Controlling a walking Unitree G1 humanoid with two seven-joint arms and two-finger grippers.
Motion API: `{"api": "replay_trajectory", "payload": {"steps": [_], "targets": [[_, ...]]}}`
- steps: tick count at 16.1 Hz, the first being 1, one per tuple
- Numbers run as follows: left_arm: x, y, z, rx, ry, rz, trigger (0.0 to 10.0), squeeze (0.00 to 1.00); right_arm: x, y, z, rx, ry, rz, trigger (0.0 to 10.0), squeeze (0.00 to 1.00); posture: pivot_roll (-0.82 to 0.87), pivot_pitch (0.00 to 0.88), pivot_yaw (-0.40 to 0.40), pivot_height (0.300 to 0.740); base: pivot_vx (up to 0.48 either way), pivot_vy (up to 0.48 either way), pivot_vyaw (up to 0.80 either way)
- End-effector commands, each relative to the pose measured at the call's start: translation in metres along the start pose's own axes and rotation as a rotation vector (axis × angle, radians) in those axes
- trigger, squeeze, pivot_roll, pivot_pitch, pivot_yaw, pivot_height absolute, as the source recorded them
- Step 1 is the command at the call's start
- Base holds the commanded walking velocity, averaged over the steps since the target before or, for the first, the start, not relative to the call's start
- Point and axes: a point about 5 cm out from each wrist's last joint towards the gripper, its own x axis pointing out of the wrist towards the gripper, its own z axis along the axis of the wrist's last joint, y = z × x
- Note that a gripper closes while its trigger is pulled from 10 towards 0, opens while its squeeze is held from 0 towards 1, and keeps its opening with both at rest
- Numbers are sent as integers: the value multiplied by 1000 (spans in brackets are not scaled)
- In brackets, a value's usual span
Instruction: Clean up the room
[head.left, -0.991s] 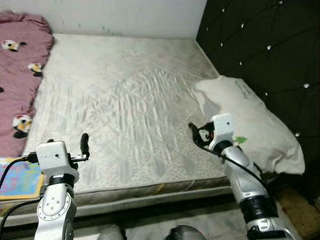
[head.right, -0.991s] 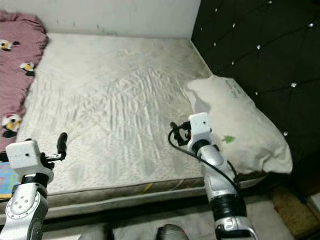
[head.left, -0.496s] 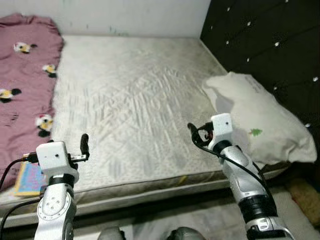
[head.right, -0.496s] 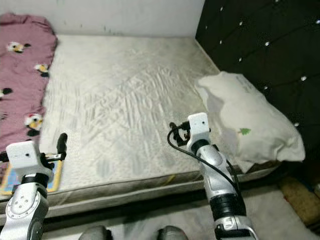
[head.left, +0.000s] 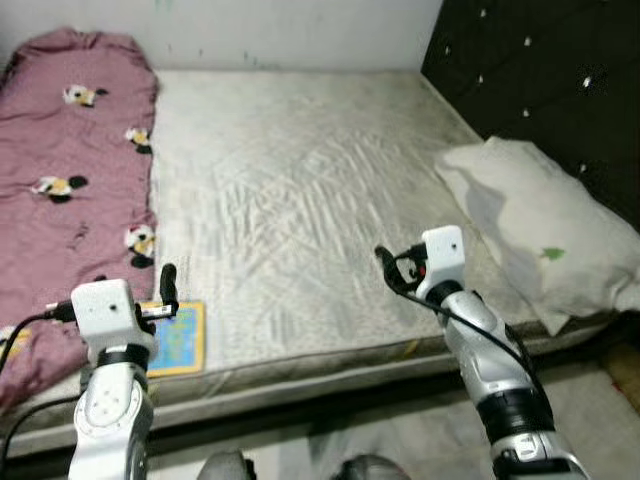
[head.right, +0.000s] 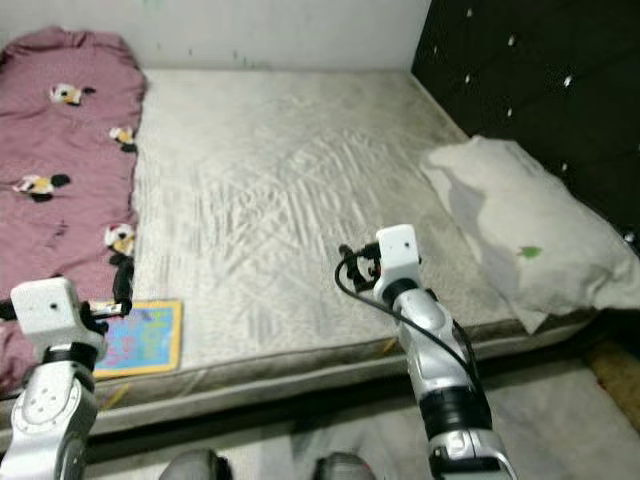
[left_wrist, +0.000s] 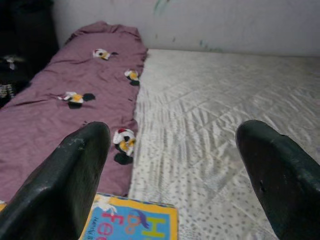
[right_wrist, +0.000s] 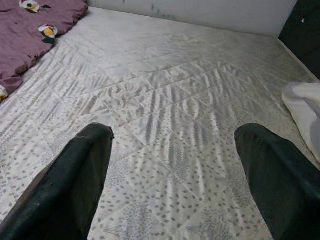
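Observation:
A maroon blanket (head.left: 70, 190) with small bird prints lies rumpled along the left side of the bed. A colourful picture book (head.left: 175, 338) rests flat at the mattress's front edge, beside the blanket. A white pillow (head.left: 545, 235) lies at the right end, overhanging the front corner. My left gripper (head.left: 168, 283) is raised in front of the bed, just over the book's near corner, open and holding nothing. My right gripper (head.left: 384, 260) hovers over the front middle of the mattress (head.left: 300, 170), open and holding nothing too.
A black tufted headboard (head.left: 540, 70) stands at the right behind the pillow. A pale wall (head.left: 290, 30) runs along the far side of the bed. Grey floor (head.left: 400, 440) shows in front of the bed frame.
The whole view has swung to the left: the blanket and the book now show more fully and the pillow sits further right. Both arms hold the same pose.

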Motion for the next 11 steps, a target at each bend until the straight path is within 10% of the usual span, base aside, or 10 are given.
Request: {"api": "replay_trajectory", "payload": {"steps": [1,11], "targets": [[0,-6,1,-6,0,-18,10000,0,-3,-8,-3,3,15,-25,10000,0,22,51,-73,740,0,480,0],[1,-6,0,-1,-1,-12,10000,0,-1,-9,-2,-1,13,-25,10000,0,18,51,-75,740,0,480,0]]}}
